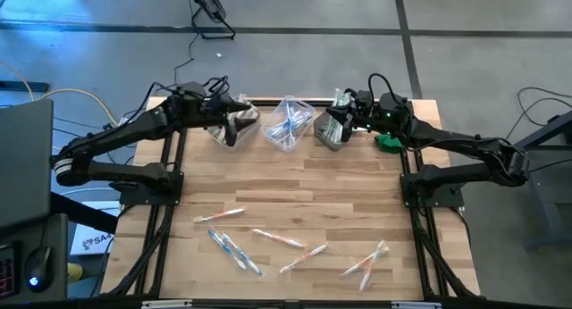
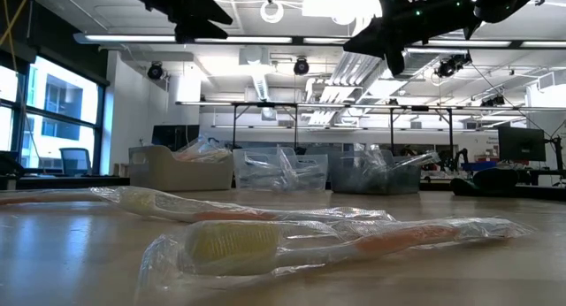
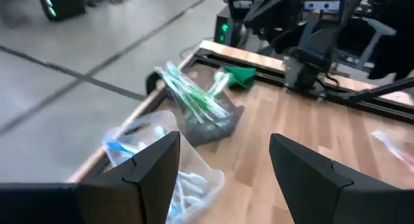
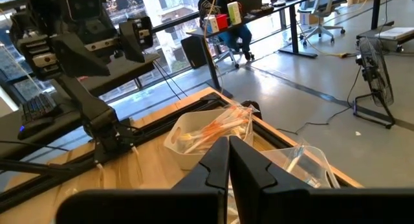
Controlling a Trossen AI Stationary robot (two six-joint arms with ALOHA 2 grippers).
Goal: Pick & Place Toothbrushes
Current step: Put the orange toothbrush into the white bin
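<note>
Several wrapped toothbrushes lie flat along the table's near part, among them one [image 1: 219,216], a pair [image 1: 234,251] and an orange one [image 1: 304,257]; two fill the foreground of the low view [image 2: 354,244]. More stand in three bins at the far edge: orange ones in the left bin [image 4: 194,143], blue ones in the middle bin [image 3: 174,179], green ones in the right bin [image 3: 207,123]. My left gripper [image 1: 234,121] [image 3: 226,153] hovers open and empty above the left bin. My right gripper [image 1: 332,121] [image 4: 229,146] hovers shut above the right bin, with nothing showing between its fingers.
A small green object [image 1: 389,141] lies on the table beside the right bin, close to my right arm. The middle bin [image 1: 288,123] stands between the two grippers. Bare wood [image 1: 295,188] stretches between the bins and the loose toothbrushes. A person sits at a desk far behind [image 4: 233,23].
</note>
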